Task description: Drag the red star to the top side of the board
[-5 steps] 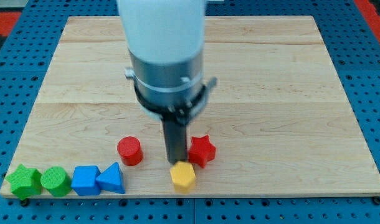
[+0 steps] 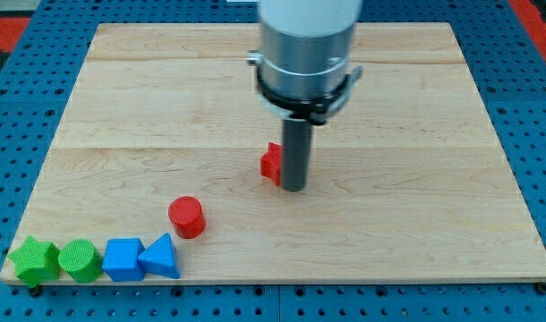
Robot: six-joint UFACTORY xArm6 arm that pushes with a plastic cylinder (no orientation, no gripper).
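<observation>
My tip (image 2: pixel 294 188) rested on the wooden board (image 2: pixel 416 206), a little toward the view's bottom of the board's middle. It is a plain rod with no jaws, so it held nothing. It pressed against the view's right side of the red star (image 2: pixel 271 163). The rod hid most of the star, so only the left part showed. I could not tell which way the star's points faced, and no long axis could be made out.

The red cylinder (image 2: pixel 186 216) lay nearer the bottom edge, well apart from the star. The green star (image 2: pixel 33 260), green cylinder (image 2: pixel 80 260), blue cube-like block (image 2: pixel 123 258) and blue triangular block (image 2: pixel 160 258) stood in a row at the bottom-left corner. The board was pale wood with grain running left to right. It lay on a blue perforated bench (image 2: pixel 22 72).
</observation>
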